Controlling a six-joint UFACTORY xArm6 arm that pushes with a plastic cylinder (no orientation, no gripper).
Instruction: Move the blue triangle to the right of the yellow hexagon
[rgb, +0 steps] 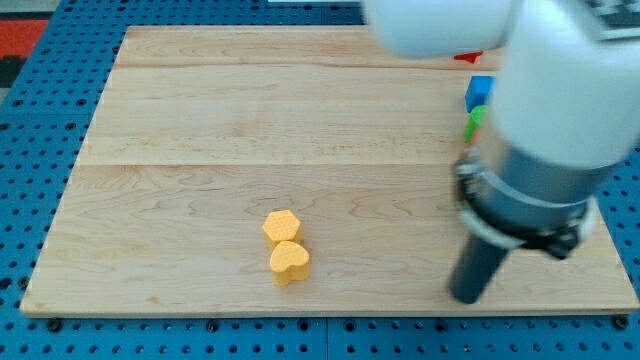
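Note:
The yellow hexagon (282, 226) lies in the lower middle of the wooden board (250, 120). A yellow heart (290, 263) touches it just below. A blue block (479, 92) sits near the board's upper right, partly hidden by my arm, so I cannot make out its shape. My tip (466, 298) is moving just over the board near the bottom right edge, far right of the yellow blocks and well below the blue block.
A green block (474, 123) sits just below the blue one, and a red block (468, 57) peeks out above it; my arm hides most of both. The arm's bulky body (540, 130) covers the board's right side.

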